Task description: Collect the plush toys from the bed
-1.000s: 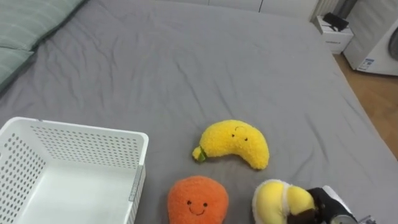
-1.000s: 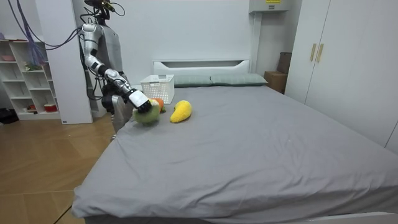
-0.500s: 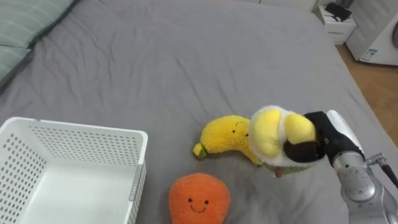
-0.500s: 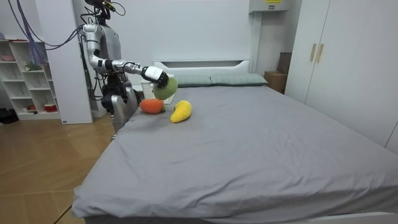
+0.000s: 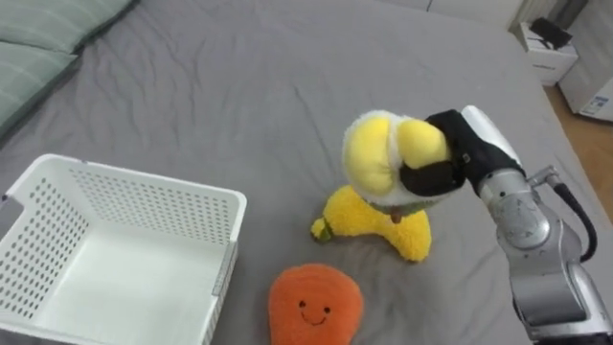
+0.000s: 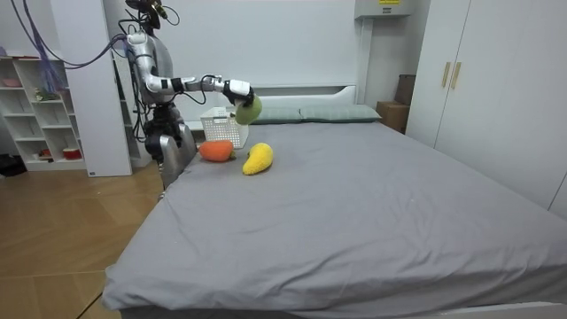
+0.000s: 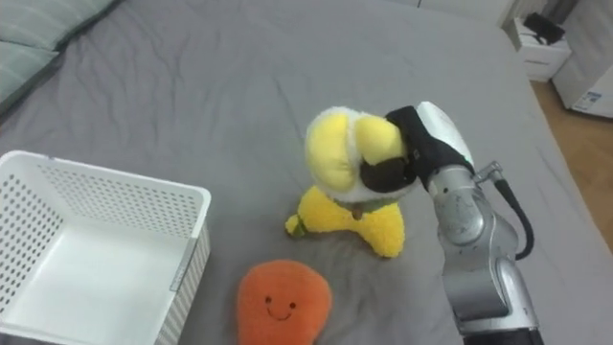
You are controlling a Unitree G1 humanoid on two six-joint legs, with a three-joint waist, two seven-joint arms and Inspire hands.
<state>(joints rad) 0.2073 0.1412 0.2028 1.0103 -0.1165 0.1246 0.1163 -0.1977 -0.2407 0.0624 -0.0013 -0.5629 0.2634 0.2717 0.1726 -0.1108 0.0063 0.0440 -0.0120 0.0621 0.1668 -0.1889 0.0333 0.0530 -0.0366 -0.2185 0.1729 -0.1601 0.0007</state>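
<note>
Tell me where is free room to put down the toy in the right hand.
The white basket is empty. The bed is bare between it and the pillows. It is crowded under the right hand with its yellow toy: banana toy, orange toy.

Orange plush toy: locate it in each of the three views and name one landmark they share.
Left eye view: orange plush toy at bottom centre, right of the white basket.
Right eye view: bottom centre-left, again right of the basket.
Room view: on the bed's corner at the room view's left, before the basket.
Shared landmark: the yellow banana plush beside it.
</note>
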